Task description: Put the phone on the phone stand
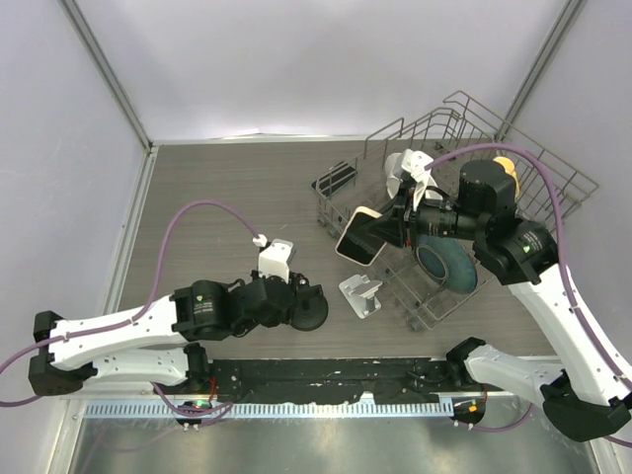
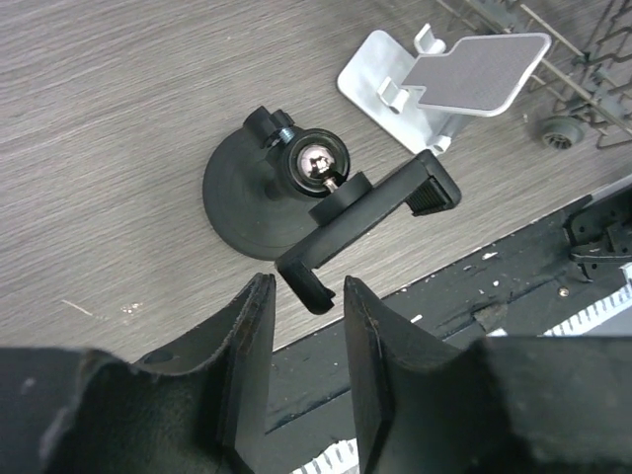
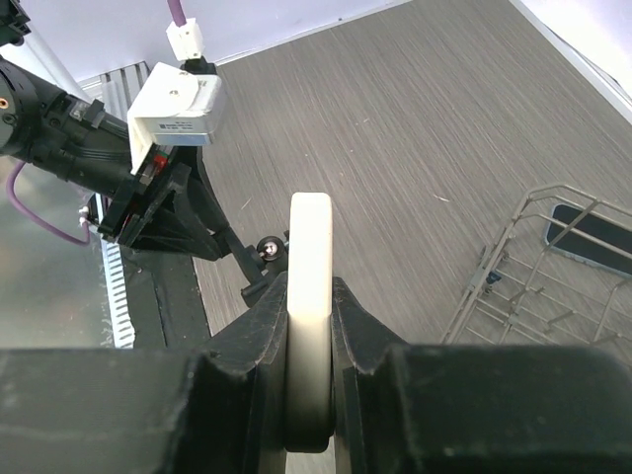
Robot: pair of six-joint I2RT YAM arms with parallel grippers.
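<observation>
My right gripper [image 1: 383, 231] is shut on a cream-white phone [image 1: 357, 237] and holds it edge-on above the table, at the left edge of the rack; in the right wrist view the phone [image 3: 309, 257] stands upright between the fingers [image 3: 259, 326]. A silver phone stand [image 1: 360, 294] sits on the table just below it and shows in the left wrist view [image 2: 449, 79]. A black suction-cup phone mount [image 2: 247, 197] lies left of the stand. My left gripper [image 2: 304, 288] is open, with the tip of the mount's clamp arm [image 2: 380, 207] at its fingertips, apart from both.
A wire dish rack [image 1: 494, 128] fills the right side, holding a blue bowl [image 1: 449, 265], and white and yellow items; a dark phone lies on the table behind it. The black base rail [image 1: 326, 380] runs along the near edge.
</observation>
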